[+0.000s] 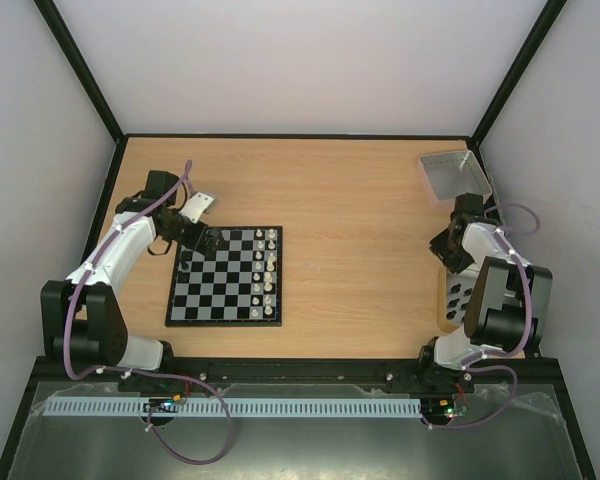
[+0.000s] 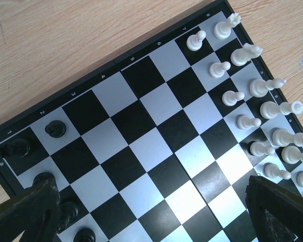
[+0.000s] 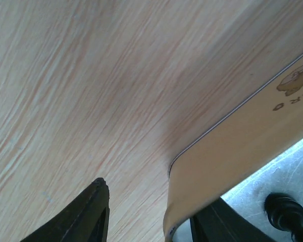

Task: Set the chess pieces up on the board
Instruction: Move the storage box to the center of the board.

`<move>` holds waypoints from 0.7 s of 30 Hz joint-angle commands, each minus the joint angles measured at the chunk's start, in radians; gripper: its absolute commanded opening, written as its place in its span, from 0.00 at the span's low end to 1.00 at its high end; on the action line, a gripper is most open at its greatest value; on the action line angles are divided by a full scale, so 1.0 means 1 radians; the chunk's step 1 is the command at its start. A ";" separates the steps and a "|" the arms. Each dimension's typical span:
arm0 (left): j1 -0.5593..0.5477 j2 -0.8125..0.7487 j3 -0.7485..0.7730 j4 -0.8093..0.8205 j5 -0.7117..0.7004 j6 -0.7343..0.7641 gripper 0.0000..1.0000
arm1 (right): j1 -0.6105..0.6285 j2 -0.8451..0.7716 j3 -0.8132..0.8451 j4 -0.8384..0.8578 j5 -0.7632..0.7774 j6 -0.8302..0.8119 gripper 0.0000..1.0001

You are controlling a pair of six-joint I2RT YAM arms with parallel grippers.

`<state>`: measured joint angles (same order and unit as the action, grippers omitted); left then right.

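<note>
The board (image 1: 225, 290) lies at centre left, black and silver-grey (image 2: 156, 146). Cream chess pieces (image 2: 262, 86) stand in two rows along its right side (image 1: 268, 270). A few black pieces (image 2: 55, 129) stand on its left squares. My left gripper (image 1: 208, 243) hovers over the board's far left corner, open, with bare squares and black pieces between its fingers (image 2: 150, 186). My right gripper (image 3: 154, 201) is low at the gold tin (image 3: 242, 146). Its jaws stand apart astride the tin's corner wall, the outer finger clear of it. A black piece (image 3: 288, 217) lies inside.
A clear grey tray (image 1: 452, 172) stands at the back right corner. The tin (image 1: 443, 300) with dark pieces sits at the right, partly under the right arm. Bare wood table (image 1: 360, 250) lies between board and tin.
</note>
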<state>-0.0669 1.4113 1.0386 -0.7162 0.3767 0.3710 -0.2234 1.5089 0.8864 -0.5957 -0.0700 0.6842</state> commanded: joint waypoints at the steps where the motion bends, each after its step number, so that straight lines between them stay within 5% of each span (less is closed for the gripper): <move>1: 0.004 -0.012 0.010 0.000 -0.011 -0.014 0.99 | -0.002 -0.004 0.010 0.048 -0.129 -0.019 0.40; 5: 0.004 -0.012 0.014 0.007 -0.008 -0.024 0.99 | 0.044 -0.017 0.014 0.047 -0.161 -0.009 0.39; 8: 0.004 -0.012 0.012 0.009 -0.009 -0.029 0.99 | 0.093 -0.022 0.017 0.048 -0.183 0.026 0.27; 21: 0.004 -0.024 0.021 -0.007 -0.034 -0.014 0.99 | 0.321 0.073 0.094 0.147 -0.235 0.207 0.26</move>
<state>-0.0669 1.4109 1.0386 -0.7086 0.3576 0.3515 0.0494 1.5318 0.9115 -0.5037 -0.2893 0.8227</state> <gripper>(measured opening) 0.996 0.263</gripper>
